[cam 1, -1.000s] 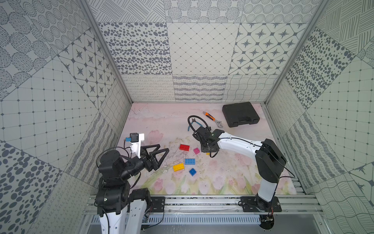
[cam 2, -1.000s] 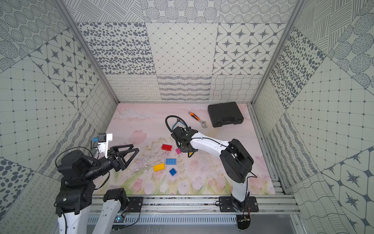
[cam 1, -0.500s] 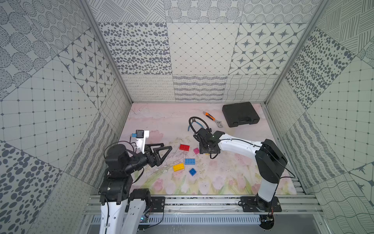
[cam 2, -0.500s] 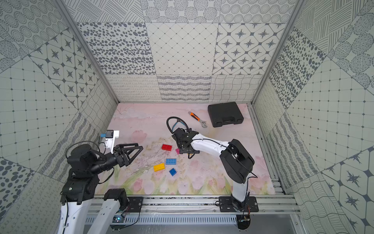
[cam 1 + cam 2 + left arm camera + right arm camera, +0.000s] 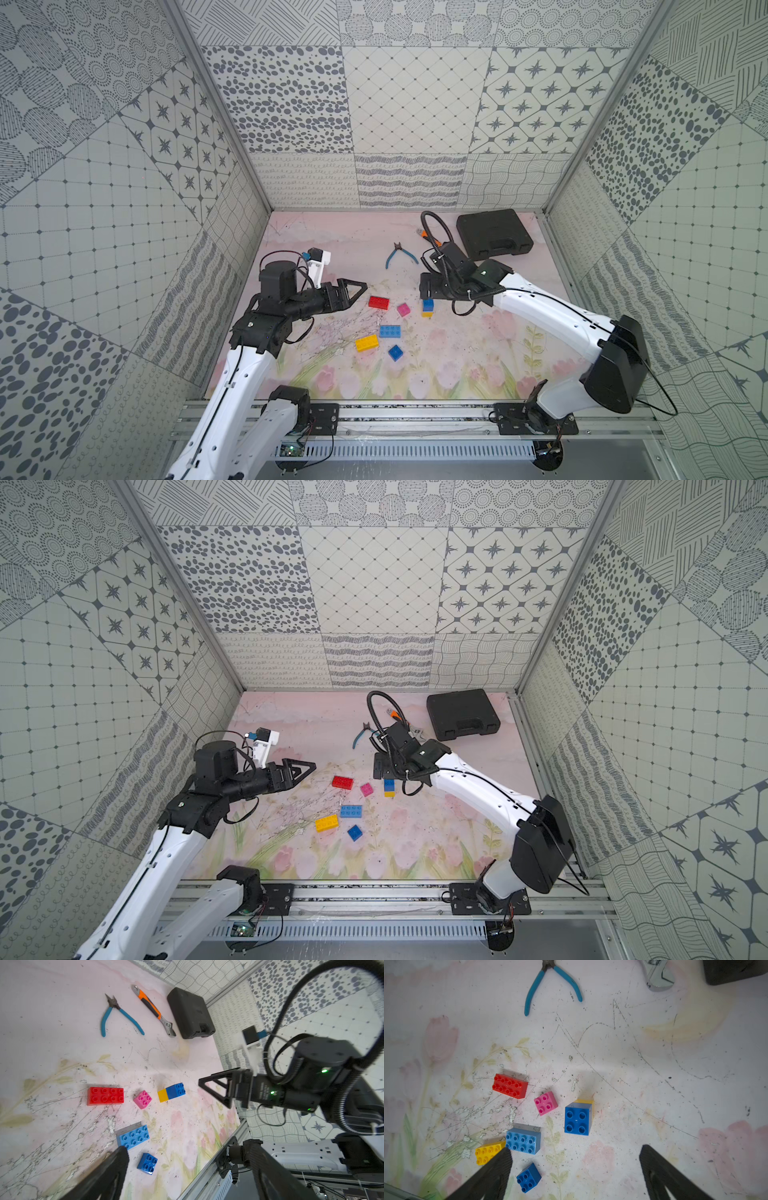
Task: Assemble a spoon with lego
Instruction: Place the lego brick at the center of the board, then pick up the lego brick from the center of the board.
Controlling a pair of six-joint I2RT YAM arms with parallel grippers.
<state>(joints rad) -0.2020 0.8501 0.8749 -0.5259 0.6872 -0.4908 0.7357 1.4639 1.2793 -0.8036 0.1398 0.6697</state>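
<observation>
Right gripper (image 5: 575, 1148): jaws apart, empty, raised well above the blue-on-yellow stack (image 5: 578, 1119), midway between the side edges of the mat (image 5: 457, 353). Left gripper (image 5: 359, 286): jaws apart, empty, near the red brick (image 5: 378, 302).

Bare mat (image 5: 457, 365) along the front rail — bricks (image 5: 390, 331) clustered mid-table, pliers (image 5: 399, 249) and case (image 5: 494, 239) behind

Seven lego bricks (image 5: 105, 1096), one pliers (image 5: 121, 1014), one wrench (image 5: 152, 1008), one case (image 5: 190, 1014)
</observation>
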